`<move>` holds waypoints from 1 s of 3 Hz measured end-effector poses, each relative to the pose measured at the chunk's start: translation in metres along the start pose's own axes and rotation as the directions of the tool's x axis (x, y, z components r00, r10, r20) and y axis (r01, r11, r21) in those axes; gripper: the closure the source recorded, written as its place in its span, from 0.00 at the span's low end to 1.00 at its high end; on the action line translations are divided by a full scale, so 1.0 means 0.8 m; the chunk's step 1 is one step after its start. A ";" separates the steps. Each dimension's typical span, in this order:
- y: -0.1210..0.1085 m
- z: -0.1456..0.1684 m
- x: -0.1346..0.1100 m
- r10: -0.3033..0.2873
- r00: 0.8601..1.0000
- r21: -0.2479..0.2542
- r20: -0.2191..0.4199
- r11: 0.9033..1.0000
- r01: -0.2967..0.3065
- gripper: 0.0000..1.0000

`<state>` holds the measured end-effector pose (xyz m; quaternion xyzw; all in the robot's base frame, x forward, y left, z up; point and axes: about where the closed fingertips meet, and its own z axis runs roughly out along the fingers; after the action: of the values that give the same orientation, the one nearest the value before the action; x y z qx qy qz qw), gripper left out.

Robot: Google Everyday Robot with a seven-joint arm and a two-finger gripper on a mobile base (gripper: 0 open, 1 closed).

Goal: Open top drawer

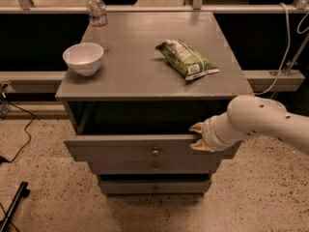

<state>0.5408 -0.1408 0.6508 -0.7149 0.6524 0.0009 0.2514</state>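
Note:
The top drawer, a wide grey front panel with a small brass knob, stands pulled out a good way from the grey cabinet, with a dark gap above and behind it. My gripper, on the white arm coming in from the right, sits at the right end of the panel's top edge. One beige finger is behind the panel and the other is on its front face, clamped on the panel.
On the cabinet top stand a white bowl, a water bottle and a green snack bag. Two narrower drawers sit shut below. Speckled floor lies around, with cables at the left.

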 end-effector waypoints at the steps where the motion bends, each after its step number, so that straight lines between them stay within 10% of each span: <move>1: 0.000 0.000 0.000 0.000 1.000 0.000 0.000 1.000 0.000 0.34; 3: 0.001 0.001 -0.002 -0.002 1.000 -0.002 0.001 1.000 0.002 0.00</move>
<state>0.5402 -0.1394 0.6504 -0.7160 0.6515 0.0015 0.2509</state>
